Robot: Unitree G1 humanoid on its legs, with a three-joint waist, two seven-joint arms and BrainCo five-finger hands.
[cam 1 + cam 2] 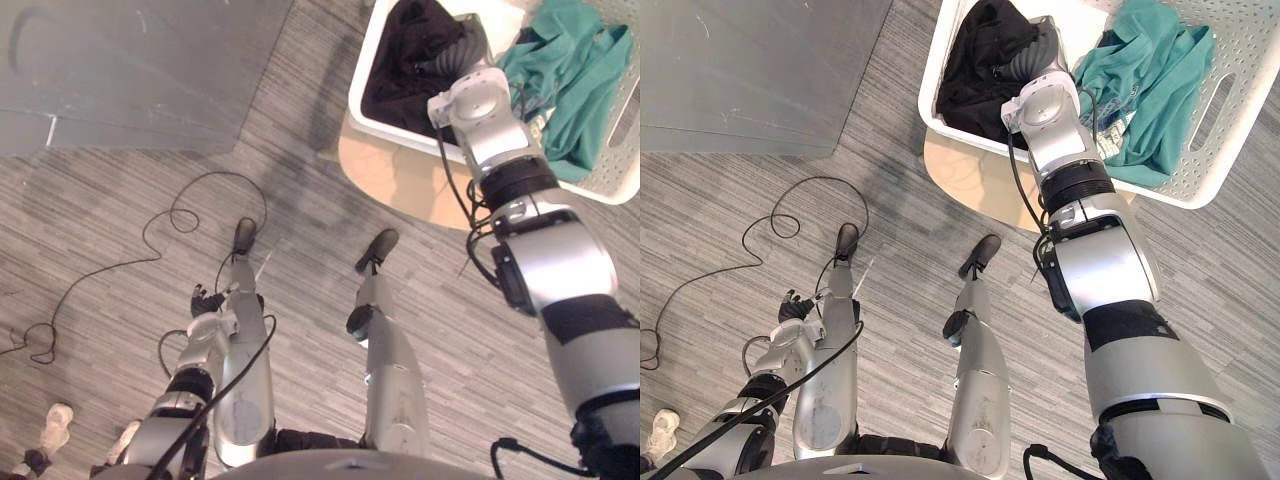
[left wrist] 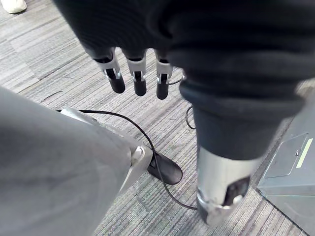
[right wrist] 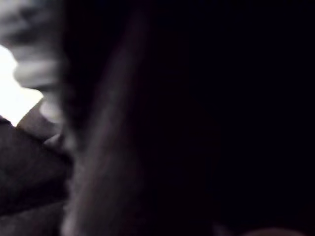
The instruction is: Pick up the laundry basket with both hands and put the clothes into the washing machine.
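Reach into the laundry basket for the black clothes.

The left hand (image 2: 138, 78) hung at the near left above the floor, fingers straight and slack, well apart from the white laundry basket (image 1: 1250, 60) on a pale chair seat (image 1: 970, 175) at the far right. Black clothes (image 1: 975, 60) filled its left side. The right hand (image 1: 1032, 57) sat buried among them with its fingers hidden, so I could not tell its grip. A teal garment (image 1: 1150, 90) lay on the right. Next, the right hand probably needed to lift the black clothes out.

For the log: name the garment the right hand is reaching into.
The black garment: the right hand pokes into it; the teal garment lies further right in the basket.
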